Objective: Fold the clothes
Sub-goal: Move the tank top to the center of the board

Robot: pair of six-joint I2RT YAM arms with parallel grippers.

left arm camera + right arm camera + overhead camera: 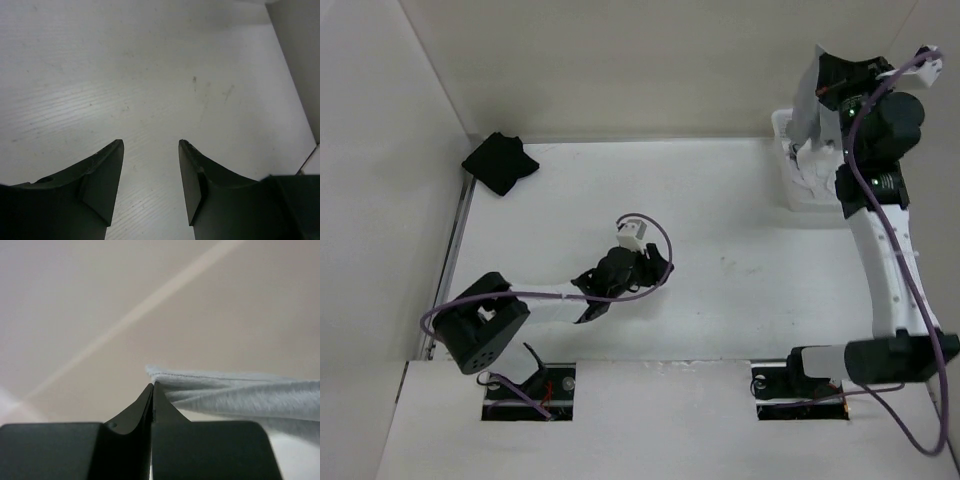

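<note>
**Grey top (808, 100) pinched high at far right, not yet down on the table**

Starting at the left: black cloth bundle (500, 163) tucked into the far-left corner, well apart from both arms. Not part of the job; leave untouched.

Next along: left gripper (150, 145), low over the middle-left of the table (150, 65). Fingers partly open, nothing between them, only bare surface beneath. Well placed as the second hand; best held there until needed.

Far right: right gripper (153, 386) raised well above the table, fingers pressed tight together on a thin edge of the soft grey knit. Perhaps a hem or a strap; impossible to tell which. Rest of the garment hanging down from the pinch toward the white laundry pile (803, 172) at the far-right edge. Lower end possibly touching that pile; hard to say from above.

Judged step: drawing the garment free and bringing it to the open middle for spreading. To do it well:

- Lift enough to clear the pile with the lower end, dragging no white pieces along.
- Carry leftward slowly; thin knit in so small a pinch likely to slip under a jerk.
- Lower the hanging end first, then lay the rest away from it, flat and not heaped.
- Bring the left fingers to an opposite edge or strap, close on a single layer only, and draw gently apart to smooth wrinkles before any fold.
- Release the right pinch only after spreading flat.
</note>
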